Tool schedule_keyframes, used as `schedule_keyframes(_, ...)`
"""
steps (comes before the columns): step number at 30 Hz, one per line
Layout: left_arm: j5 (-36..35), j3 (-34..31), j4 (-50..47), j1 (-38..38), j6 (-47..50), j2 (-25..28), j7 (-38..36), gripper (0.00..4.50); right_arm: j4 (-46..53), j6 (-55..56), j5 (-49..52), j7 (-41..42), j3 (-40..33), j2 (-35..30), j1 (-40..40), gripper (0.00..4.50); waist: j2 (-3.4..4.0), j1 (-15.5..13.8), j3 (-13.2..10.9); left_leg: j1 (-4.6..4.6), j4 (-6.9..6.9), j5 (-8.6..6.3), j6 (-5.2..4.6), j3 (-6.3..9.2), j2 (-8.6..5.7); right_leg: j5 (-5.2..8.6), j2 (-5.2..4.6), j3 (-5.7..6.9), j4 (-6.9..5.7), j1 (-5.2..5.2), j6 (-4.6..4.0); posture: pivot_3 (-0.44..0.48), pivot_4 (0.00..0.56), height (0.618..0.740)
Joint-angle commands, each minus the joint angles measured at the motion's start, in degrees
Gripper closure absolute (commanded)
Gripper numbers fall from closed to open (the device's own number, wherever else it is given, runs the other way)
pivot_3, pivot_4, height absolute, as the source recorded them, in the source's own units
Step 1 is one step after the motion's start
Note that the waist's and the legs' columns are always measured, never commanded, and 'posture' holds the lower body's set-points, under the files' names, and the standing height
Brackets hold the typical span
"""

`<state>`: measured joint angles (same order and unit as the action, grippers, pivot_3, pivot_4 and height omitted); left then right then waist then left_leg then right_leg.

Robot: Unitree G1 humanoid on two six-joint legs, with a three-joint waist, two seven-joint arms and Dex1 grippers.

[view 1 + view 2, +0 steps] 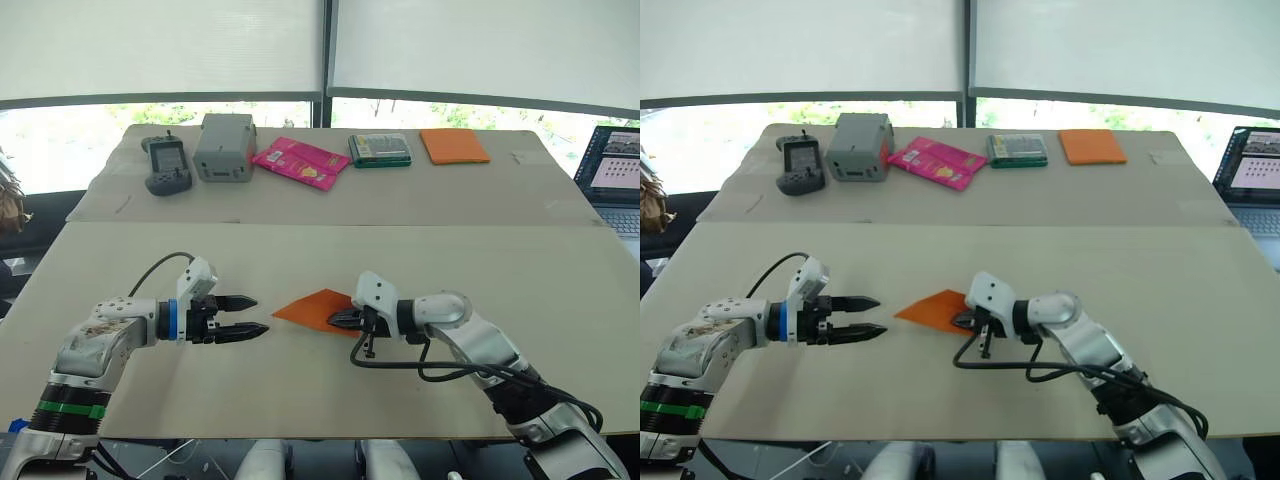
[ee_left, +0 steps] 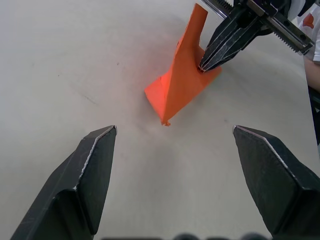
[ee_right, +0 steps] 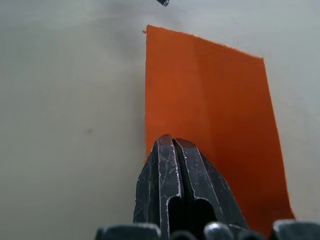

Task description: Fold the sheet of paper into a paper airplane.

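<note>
Both arms lie low over the near table (image 1: 300,400) and reach toward each other in the lower middle of the frame. The left gripper (image 1: 250,318) points to the right, with its two black fingers (image 2: 90,175) apart and nothing between them. The right gripper (image 1: 340,318) points to the left, and its fingers are pressed together with their tips on the orange paper.

The sheet of paper (image 1: 315,308) sits between the two grippers, near the middle of the frame. It is folded into a pointed shape. Its sharp tip points left, at the left gripper, and its long side runs left to right. One fold stands up a little off the table.
</note>
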<state>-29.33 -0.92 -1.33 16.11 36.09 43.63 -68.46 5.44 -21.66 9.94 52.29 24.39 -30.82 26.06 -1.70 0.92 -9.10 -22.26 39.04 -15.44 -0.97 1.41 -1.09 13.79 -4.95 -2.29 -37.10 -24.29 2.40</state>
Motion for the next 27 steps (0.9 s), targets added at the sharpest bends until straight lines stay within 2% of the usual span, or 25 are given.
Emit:
schedule_keyframes(1,-0.01,-0.33,0.13,1.49,-1.03,0.43,-0.62,0.58,-0.34,4.19,-3.72,-1.83,-0.13,0.61,-0.77,4.45,0.00,0.01,0.00,0.00,0.00,0.00,0.00,0.00,0.00,0.00,0.01,0.00,0.00,0.00,0.00,0.000,0.150,0.740)
schedule_keyframes(8,0.65,0.95,1.52,3.00,-2.28,-0.57,-0.75,0.58,-2.51,11.03,-9.13,-4.05,0.06,2.19,-2.77,4.45,0.00,-0.01,0.00,0.01,0.00,0.00,0.01,-0.02,-0.01,0.00,0.01,-0.01,0.00,0.01,0.00,0.000,0.150,0.740)
schedule_keyframes(17,2.62,3.09,6.66,7.86,-5.24,-3.21,-1.50,0.58,-5.84,28.17,-19.10,-7.07,0.33,-1.69,-5.95,4.45,0.00,-0.25,0.00,0.06,0.04,0.01,0.02,-0.02,-0.06,0.00,0.01,0.01,0.00,0.10,0.00,0.000,0.150,0.740)
schedule_keyframes(26,5.90,4.18,17.37,17.02,-7.71,-10.55,2.30,0.58,-5.44,32.86,-23.55,-9.90,-0.22,-2.81,-10.20,4.45,-0.03,-0.19,0.02,0.07,0.13,0.01,0.01,-0.01,-0.13,0.00,0.02,0.02,-0.02,0.16,0.00,0.000,0.150,0.740)
schedule_keyframes(27,6.58,4.43,19.32,18.36,-8.43,-11.33,2.47,0.83,-5.65,32.78,-23.87,-10.31,-0.15,-2.52,-10.44,4.48,-0.04,-0.19,0.03,0.08,0.13,0.01,0.01,-0.01,-0.12,0.00,0.03,0.02,-0.02,0.16,0.00,0.000,0.150,0.740)
